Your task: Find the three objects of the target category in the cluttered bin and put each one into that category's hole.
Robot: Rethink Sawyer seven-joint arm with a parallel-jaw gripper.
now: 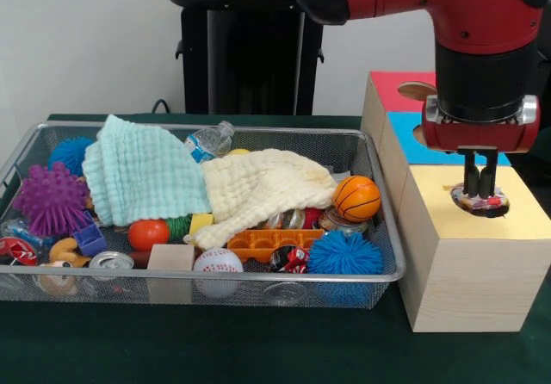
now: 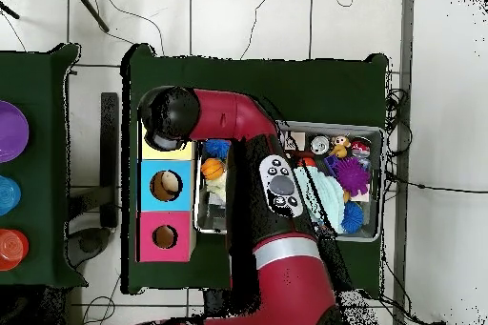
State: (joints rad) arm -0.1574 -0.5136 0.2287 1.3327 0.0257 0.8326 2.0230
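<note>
Your gripper (image 1: 480, 186) hangs over the yellow box's hole (image 1: 479, 201), fingers pressed together, pinching a dotted fabric piece (image 1: 482, 201) that sits right in the hole's mouth.

It looked like a robotics lab. A red arm (image 1: 448, 5) on a black pedestal (image 1: 250, 57) stood at a worktop (image 1: 215, 349) draped in dark green cloth, against a bare white wall (image 1: 86, 40). The overhead view showed a pale tiled floor (image 2: 248, 26) with loose cables (image 2: 400, 140) trailing across it, and a second green-draped worktop (image 2: 43, 83) beside the first. A wire bin (image 1: 392, 229) of toys and three painted boxes (image 1: 465, 263) were laid out like a test setup.
</note>
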